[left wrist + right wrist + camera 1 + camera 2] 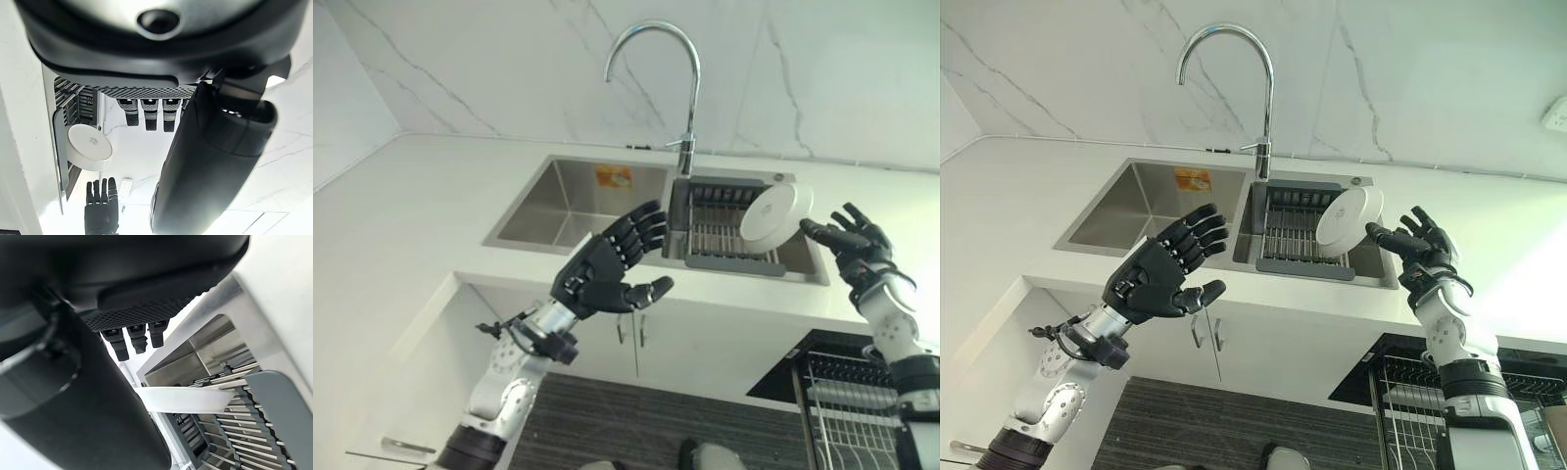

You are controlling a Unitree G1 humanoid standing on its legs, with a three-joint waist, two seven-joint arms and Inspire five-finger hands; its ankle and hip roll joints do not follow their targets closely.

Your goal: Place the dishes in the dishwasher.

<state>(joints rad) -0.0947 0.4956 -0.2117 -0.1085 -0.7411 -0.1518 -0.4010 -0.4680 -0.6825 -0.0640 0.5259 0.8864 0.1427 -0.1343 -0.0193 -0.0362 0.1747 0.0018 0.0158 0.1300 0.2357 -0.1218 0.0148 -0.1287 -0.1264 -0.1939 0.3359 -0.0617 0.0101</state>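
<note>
Sink (570, 208) of steel holds one rack (729, 230); we see one white plate (775, 215) tilted above it, at our right hand (858, 245), fingers straight. Left hand (607, 269) hovers released. White counter (406, 225), marble wall (509, 69).

Sink (570, 208): frame centre, set in counter (401, 211).
Rack (724, 225): in the sink's right basin.
Plate (775, 215): over the rack's right end.
Faucet (656, 78): upper centre, behind the sink.

The white counter (421, 206) holds a steel sink (573, 201). A rack (729, 230) sits in the sink's right basin, carrying a tilted plate (775, 215).
</note>
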